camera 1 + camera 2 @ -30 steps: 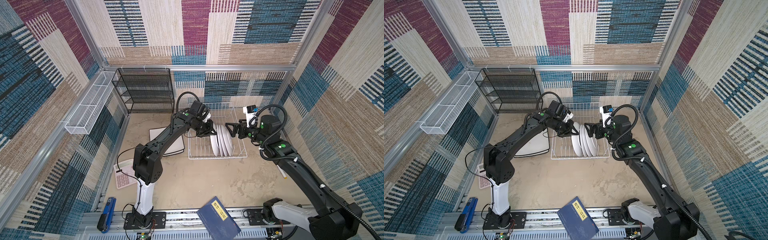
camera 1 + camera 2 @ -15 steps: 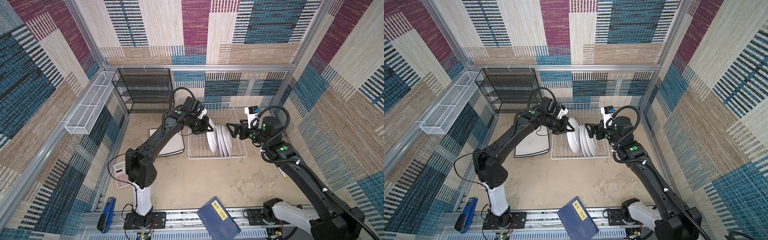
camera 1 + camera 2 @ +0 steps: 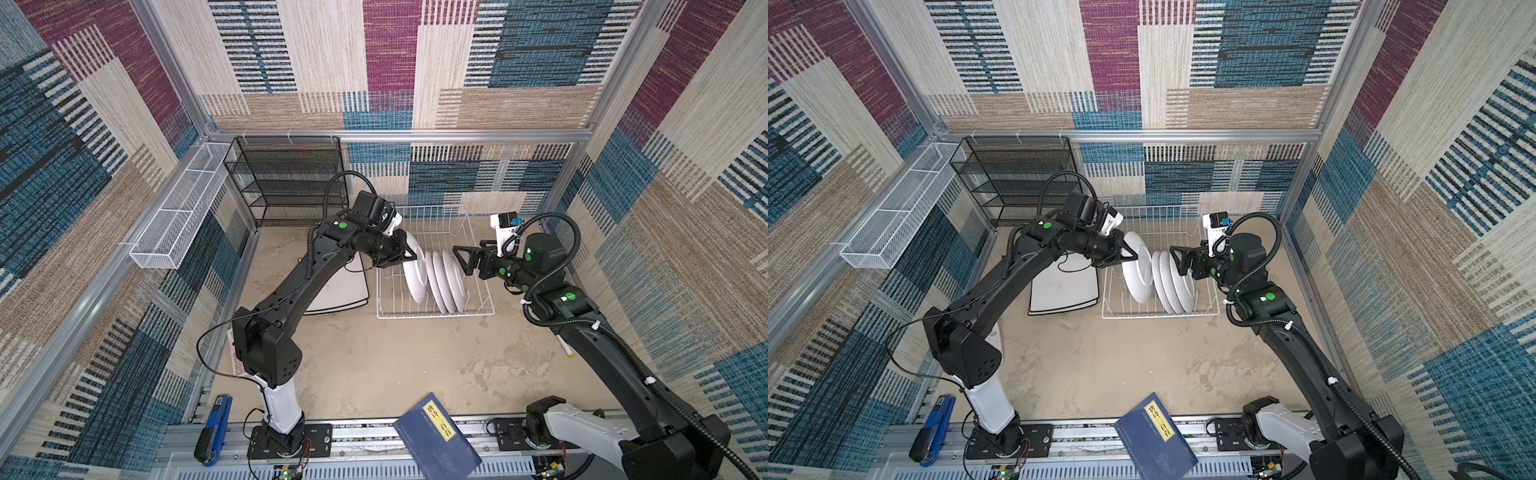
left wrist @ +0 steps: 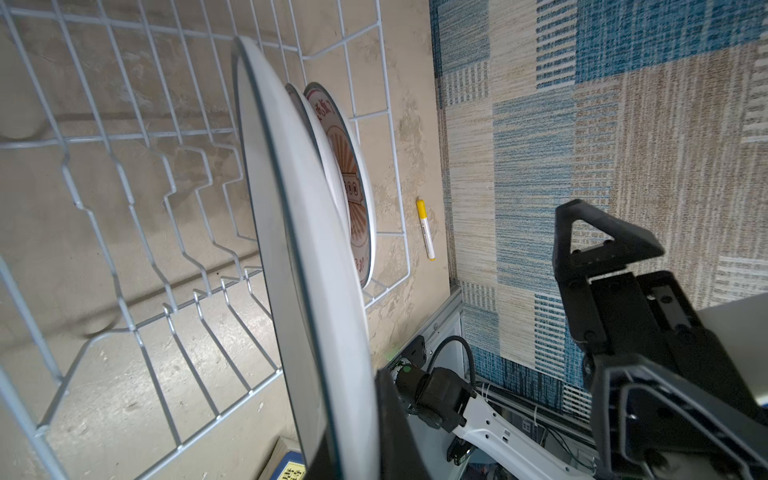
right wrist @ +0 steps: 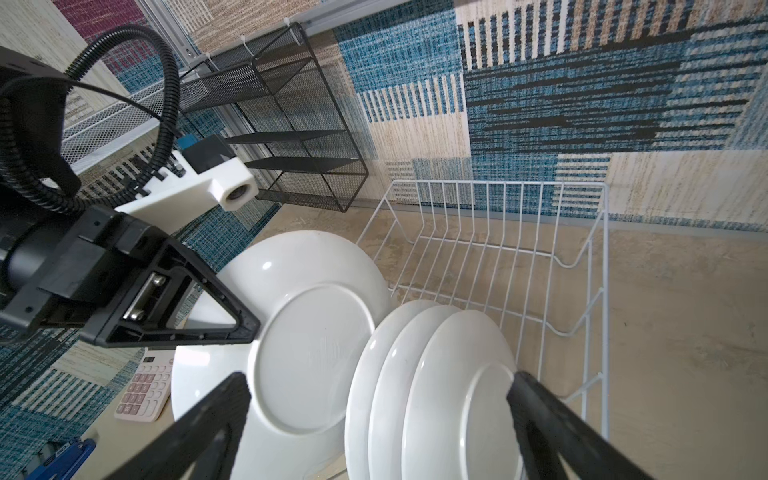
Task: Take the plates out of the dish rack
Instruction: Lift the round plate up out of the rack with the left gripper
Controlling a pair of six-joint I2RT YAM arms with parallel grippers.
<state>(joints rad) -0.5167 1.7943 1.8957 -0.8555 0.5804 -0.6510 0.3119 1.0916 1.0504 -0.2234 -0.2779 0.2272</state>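
Note:
My left gripper (image 3: 409, 254) (image 3: 1128, 256) is shut on the rim of a round white plate (image 3: 415, 272) (image 3: 1137, 272) and holds it tilted above the left part of the white wire dish rack (image 3: 436, 314) (image 3: 1158, 316). Three more round plates (image 3: 446, 282) (image 3: 1174, 283) stand upright in the rack just to its right. The left wrist view shows the held plate (image 4: 299, 232) edge-on and a red printed face (image 4: 353, 178) behind it. My right gripper (image 3: 462, 259) (image 3: 1177, 262) (image 5: 374, 415) hangs open over the standing plates (image 5: 457, 395), touching nothing. Square plates (image 3: 345, 291) lie stacked left of the rack.
A black mesh shelf (image 3: 286, 183) stands at the back left and a white mesh tray (image 3: 178, 216) hangs on the left wall. A blue book (image 3: 436, 436) leans at the front edge. A calculator (image 5: 143, 390), a blue stapler (image 3: 212, 428) and a yellow marker (image 4: 426, 228) lie nearby.
The left gripper has drawn its plate up and leftward, apart from the three standing plates, and the left arm's elbow has swung. The right arm has barely moved.

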